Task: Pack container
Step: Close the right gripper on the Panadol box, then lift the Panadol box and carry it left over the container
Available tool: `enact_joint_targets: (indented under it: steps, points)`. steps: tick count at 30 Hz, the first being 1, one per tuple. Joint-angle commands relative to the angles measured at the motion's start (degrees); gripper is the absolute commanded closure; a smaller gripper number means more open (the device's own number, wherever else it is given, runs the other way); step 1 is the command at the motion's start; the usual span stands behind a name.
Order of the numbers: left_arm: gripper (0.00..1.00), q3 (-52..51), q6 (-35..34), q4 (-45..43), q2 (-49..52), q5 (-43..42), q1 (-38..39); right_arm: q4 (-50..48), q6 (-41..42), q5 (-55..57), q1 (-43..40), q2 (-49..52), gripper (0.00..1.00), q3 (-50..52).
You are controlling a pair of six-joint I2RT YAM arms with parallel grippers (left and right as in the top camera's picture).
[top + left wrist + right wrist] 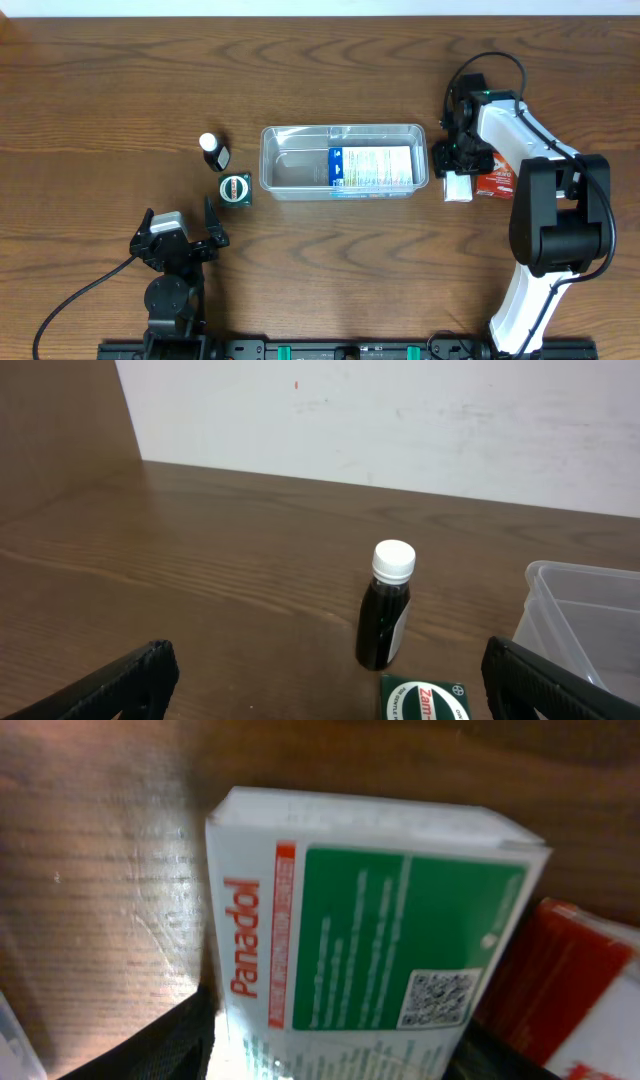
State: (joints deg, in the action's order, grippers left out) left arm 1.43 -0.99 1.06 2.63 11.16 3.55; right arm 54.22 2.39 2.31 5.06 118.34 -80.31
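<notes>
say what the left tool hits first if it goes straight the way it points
Probably nothing on the table; it would pass above the small green box, low and just right of its centre line; the dark bottle stands behind it. Depth is unclear.

Dark bottle (385,622) and green box (426,701) stand near the container (562,622).

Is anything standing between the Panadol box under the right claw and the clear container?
Nothing visible does. The Panadol box lies just right of the container, only bare table between them; the red box sits on its far side.
</notes>
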Motion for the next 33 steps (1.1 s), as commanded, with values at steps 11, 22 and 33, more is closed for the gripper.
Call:
enact_joint_targets:
  steps: [11, 22, 33]
  points:
    - [0.02, -1.20, 0.98, 1.86, 0.11, 1.55, 0.02, -2.93, 3.26, 2.23, -0.17, -0.28, 0.52, 1.73]
    - [0.02, -1.20, 0.98, 1.86, 0.11, 1.55, 0.02, -4.33, 3.98, 2.43, -0.50, -1.18, 0.55, 1.05]
    - [0.02, -1.20, 0.98, 1.84, 0.11, 1.55, 0.02, -4.15, 3.93, 2.43, -1.51, -11.87, 0.59, -4.52]
